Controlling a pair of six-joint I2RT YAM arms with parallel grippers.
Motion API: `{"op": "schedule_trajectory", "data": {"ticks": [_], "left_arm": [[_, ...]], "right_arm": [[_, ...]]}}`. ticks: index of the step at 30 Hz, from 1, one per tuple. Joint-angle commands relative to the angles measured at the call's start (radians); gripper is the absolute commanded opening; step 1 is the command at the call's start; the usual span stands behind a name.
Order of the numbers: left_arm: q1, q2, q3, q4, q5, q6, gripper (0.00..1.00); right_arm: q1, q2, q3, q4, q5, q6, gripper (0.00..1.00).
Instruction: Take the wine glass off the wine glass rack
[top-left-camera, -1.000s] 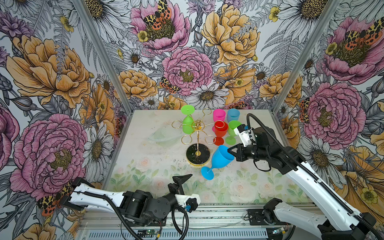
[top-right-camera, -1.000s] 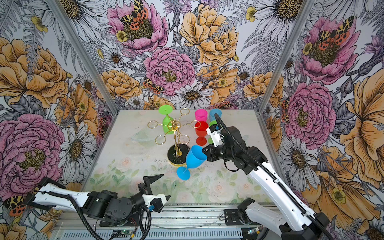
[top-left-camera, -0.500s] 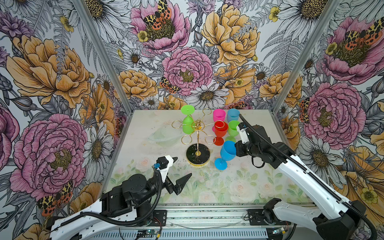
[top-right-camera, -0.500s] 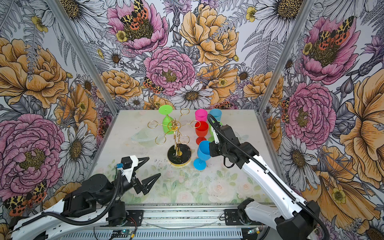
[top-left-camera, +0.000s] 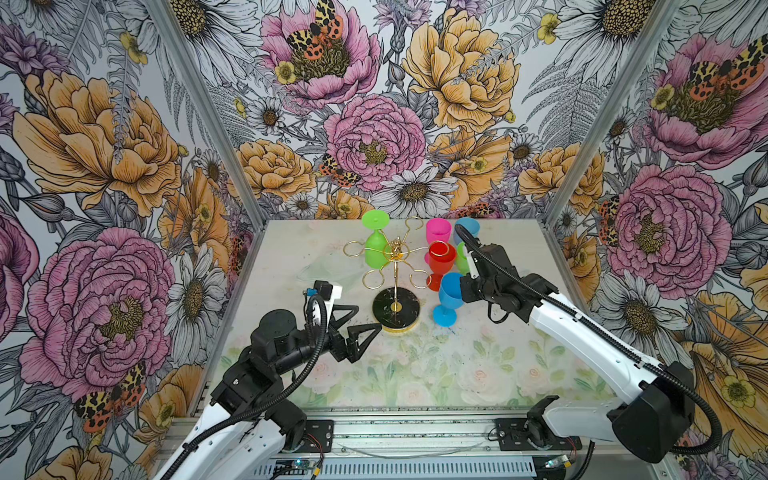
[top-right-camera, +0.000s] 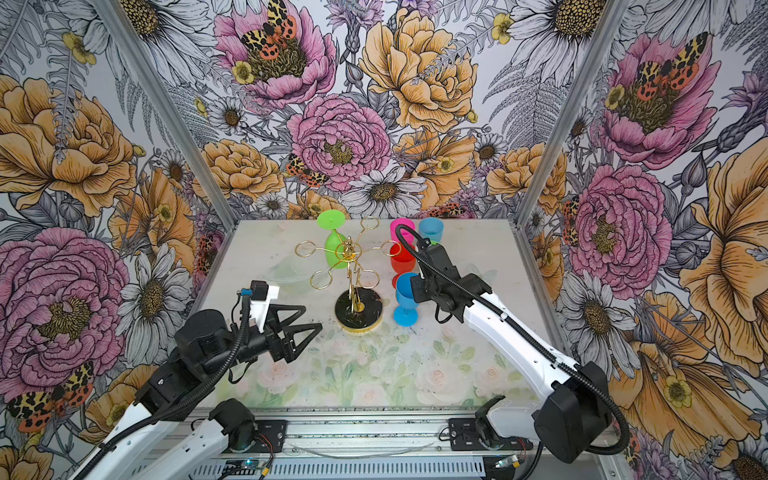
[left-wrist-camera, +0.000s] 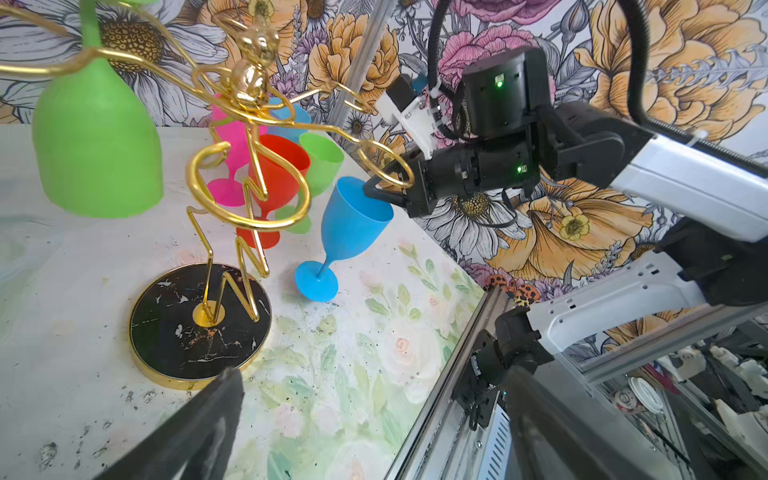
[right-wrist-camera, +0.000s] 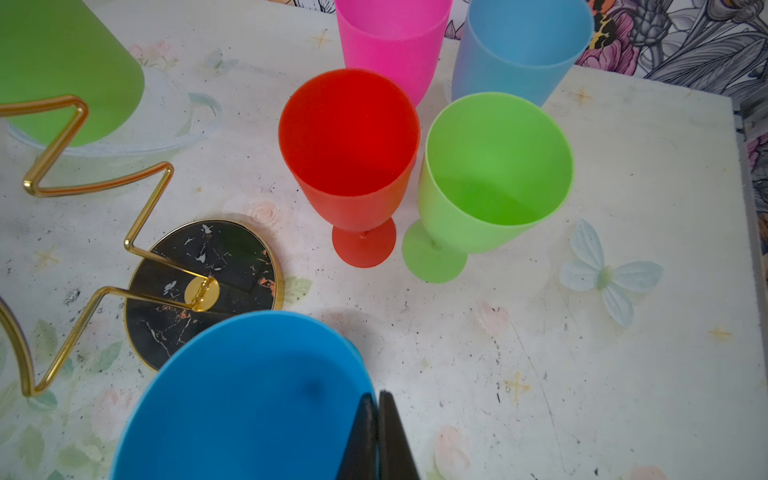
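One blue wine glass (top-left-camera: 450, 291), rim clamped in the right tool (top-left-camera: 462, 284), leaned clear of the wine glass rack (top-left-camera: 397, 309), mid-frame right of its base; the left tool (top-left-camera: 359, 320) gaped. Next, probably: level it, release.

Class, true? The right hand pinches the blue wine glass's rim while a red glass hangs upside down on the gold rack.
No: the left wrist view shows a green wine glass hanging upside down on the gold rack, not red. The rest holds.
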Motion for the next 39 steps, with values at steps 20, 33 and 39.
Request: {"op": "schedule_trajectory", "data": {"ticks": [20,33,39], "left_arm": [[0.35,0.029,-0.119,0.171,0.367,-0.14,0.99],[0.373,0.016,-0.121,0.155,0.352,-0.132,0.99],[0.382,0.016,-0.119,0.151,0.348,-0.134,0.99]], "right_arm": [[-0.032,0.16,0.072,0.137,-0.012,-0.008,0.0],[-0.046,0.205,0.117,0.143,-0.025,-0.022,0.0],[-0.046,0.19,0.105,0.142,-0.034,-0.023,0.0]]}}
